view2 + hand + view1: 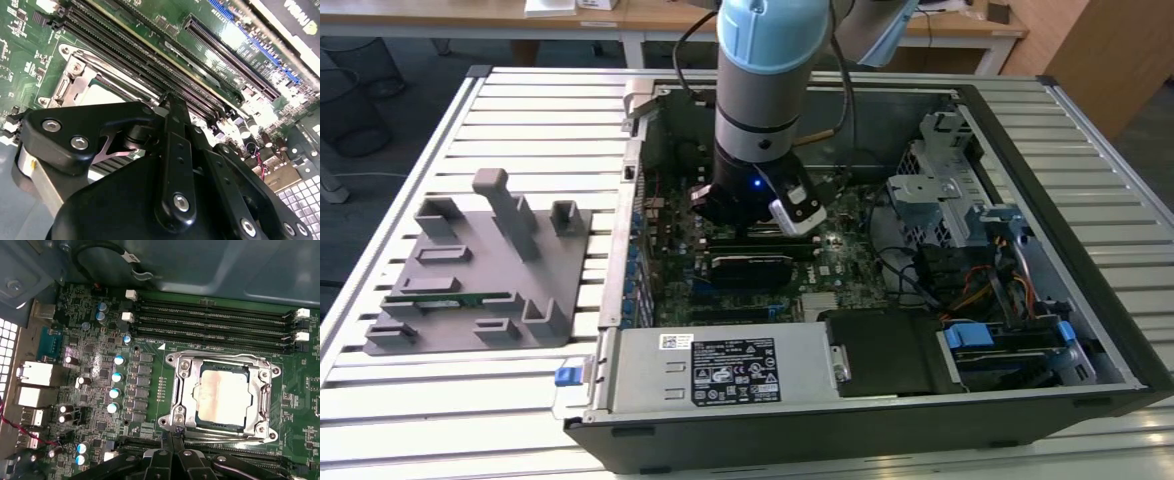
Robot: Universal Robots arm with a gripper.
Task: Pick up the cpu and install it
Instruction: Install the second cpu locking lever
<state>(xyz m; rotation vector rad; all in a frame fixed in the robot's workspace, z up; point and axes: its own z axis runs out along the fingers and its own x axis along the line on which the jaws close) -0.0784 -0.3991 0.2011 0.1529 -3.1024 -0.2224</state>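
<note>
A: Since the cpu [221,396] already lies flat inside the socket frame [182,390] on the motherboard [100,370], how much would you say is done?

B: The pick-up and the placing look finished, judging by the first wrist view. The silvery top sits square within the metal frame, with the memory slots [215,320] running just beside it.

A: And the gripper?

B: It hangs low inside the open computer case [1014,230] on the desk [480,400], directly above the board. In the first wrist view its fingers [172,452] meet at the socket's edge, pressed together and holding nothing.

A: Anything left?

B: I cannot tell whether the frame is latched down over the chip. In the second wrist view the socket [87,87] is partly hidden behind the gripper's black linkage. The grey fixture tray [474,270] outside the case holds a green memory stick [447,297].
</note>
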